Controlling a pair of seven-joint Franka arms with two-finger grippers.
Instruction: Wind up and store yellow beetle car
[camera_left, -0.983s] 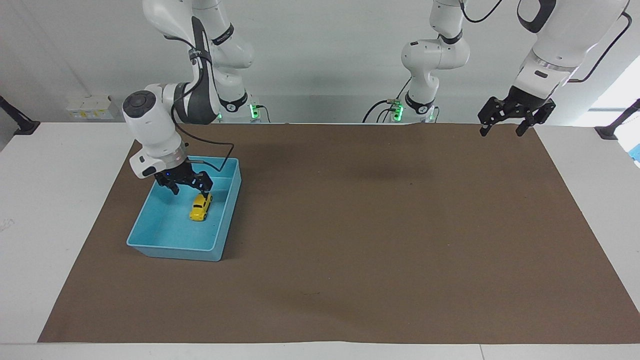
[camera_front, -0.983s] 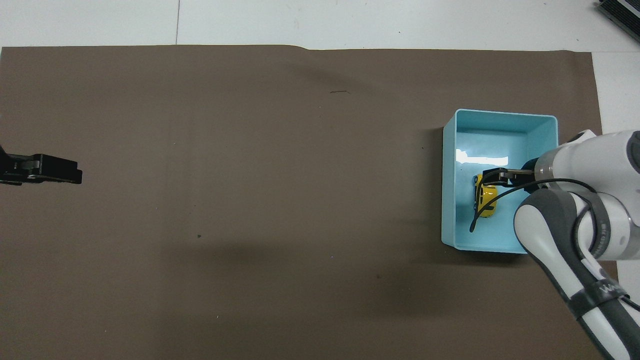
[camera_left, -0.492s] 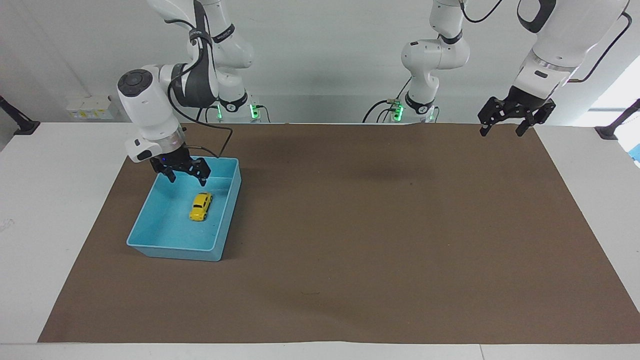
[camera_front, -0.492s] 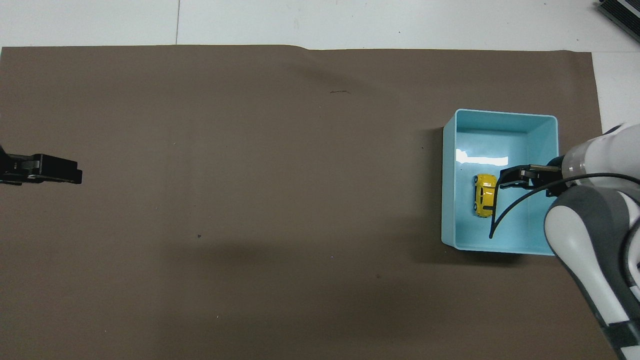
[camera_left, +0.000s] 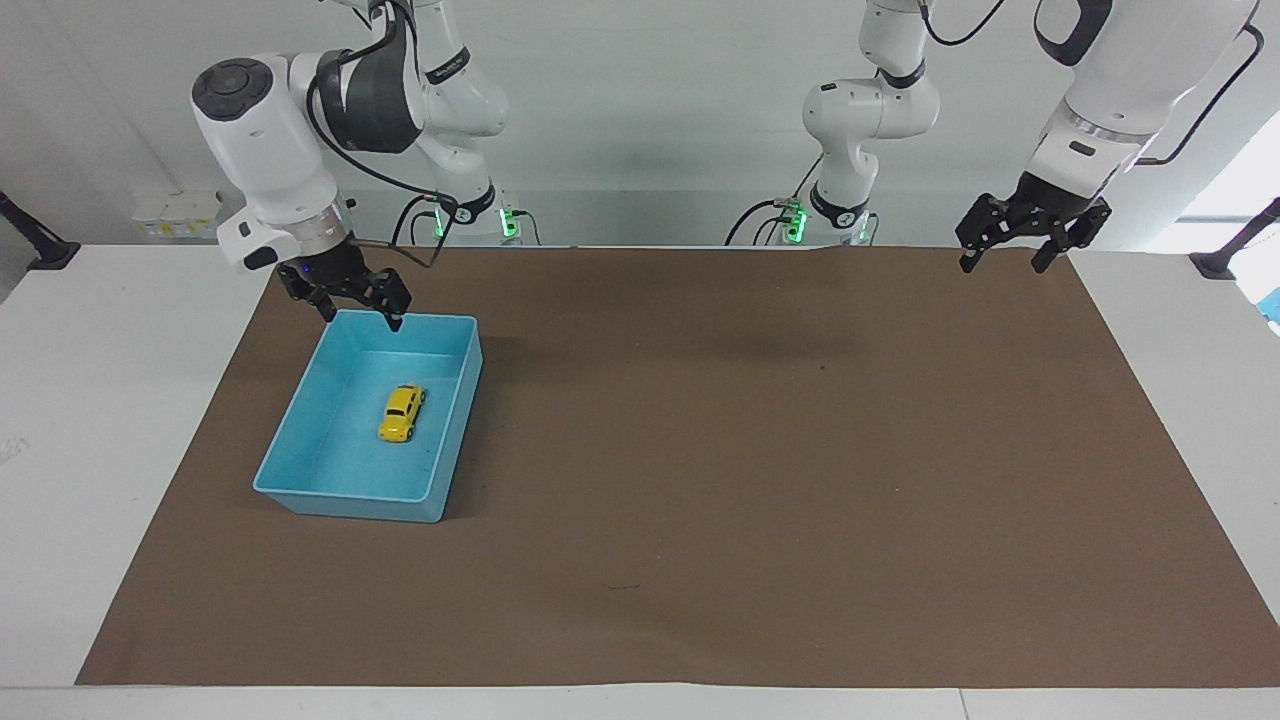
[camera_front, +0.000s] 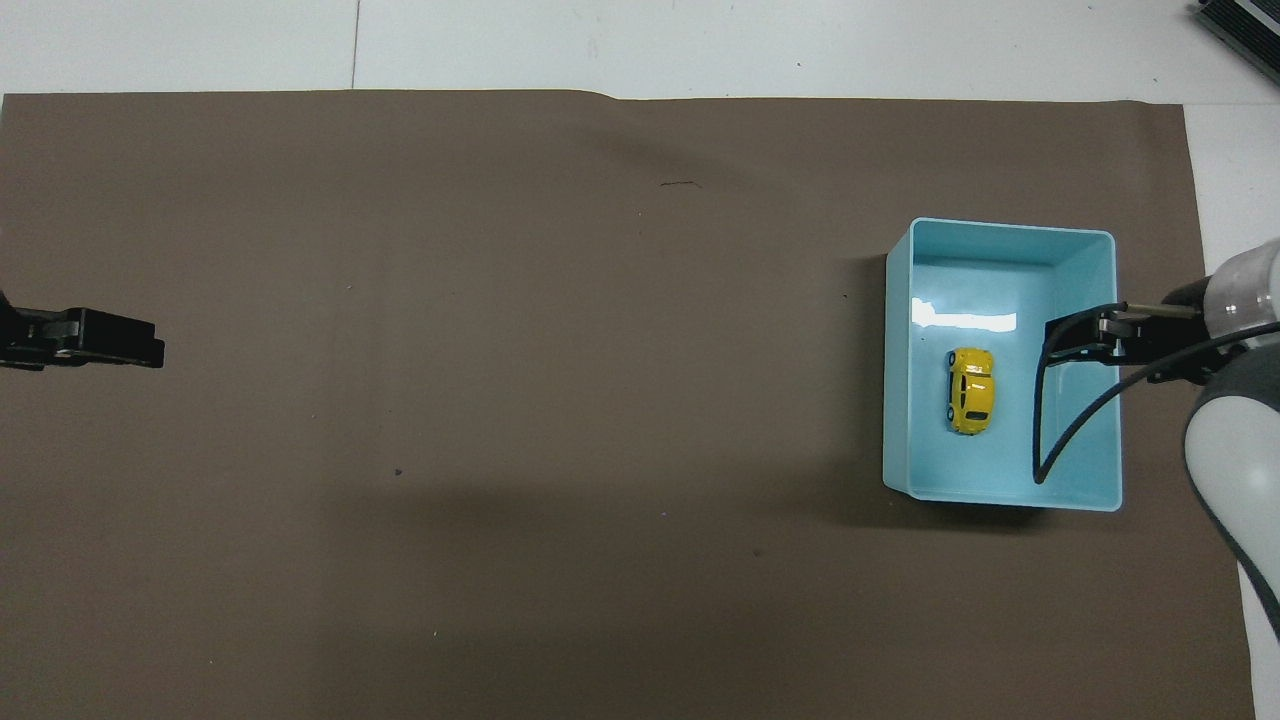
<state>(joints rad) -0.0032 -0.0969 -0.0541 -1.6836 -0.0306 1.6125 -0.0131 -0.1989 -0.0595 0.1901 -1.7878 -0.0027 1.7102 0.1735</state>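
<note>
In the facing view, at the upper left of the frame, my right gripper (camera_left: 358, 308) is hanging in the air over the blue bin (camera_left: 293, 415), its fingers spread wide and holding nothing. Just below it, in the left half of the frame, the yellow car (camera_left: 402, 412) is sitting on its wheels on the floor of the bin, apart from the gripper and clear of all four walls. The bin is resting on the brown mat (camera_left: 760, 450), which is covering most of the white table (camera_left: 110, 400). At the upper right of the frame, my left gripper (camera_left: 1005, 258) is waiting over the side of the mat, its fingers also standing wide and empty.
</note>
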